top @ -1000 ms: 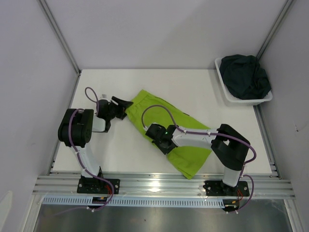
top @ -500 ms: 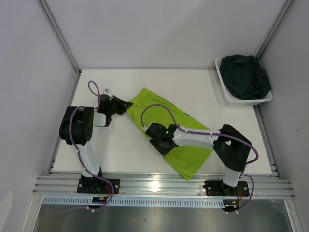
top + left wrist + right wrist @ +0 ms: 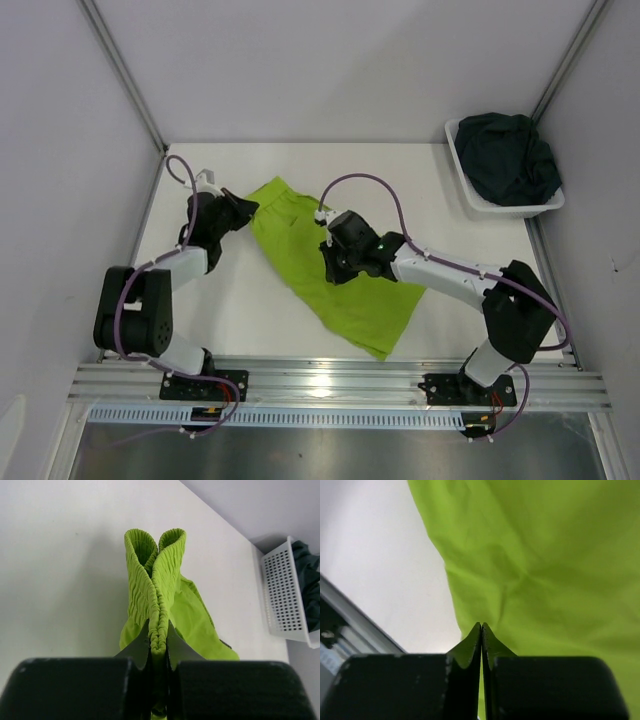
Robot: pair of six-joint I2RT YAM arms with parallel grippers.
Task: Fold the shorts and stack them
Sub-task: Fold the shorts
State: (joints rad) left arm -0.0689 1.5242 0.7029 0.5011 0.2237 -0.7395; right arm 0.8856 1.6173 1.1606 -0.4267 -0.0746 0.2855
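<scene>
- Progress: judged early. No finished fold seen, no stack begun.
- Location of lime green shorts [image 3: 325, 270]: spread slantwise on worktop [image 3: 420, 175], between the two arms. Waistband end toward far left, leg end toward near edge. Mostly flat, some wrinkling.
- Location of dark navy-teal shorts [image 3: 505, 155]: bunched in white mesh basket [image 3: 515, 208] at far right corner, well apart from the lime pair. Neither arm near it.
- Left gripper [image 3: 159, 645]: jaws pinching gathered elastic waistband of lime pair, band doubled into two ridges ahead of the tips.
- Right gripper [image 3: 481, 630]: jaws pressed together, empty, above the middle of the lime garment. Thin green sliver visible between them, taken as the lime fabric lying below.
- Step in hand, as judged: one-point hold on lime pair, for straightening or for a first fold.
- Left to do: fold lime pair. Then fetch dark pair out of basket, flatten, fold, and place one on the other.
- Writing: none legible. No brand, tag or label made out on shorts, basket or arms.
</scene>
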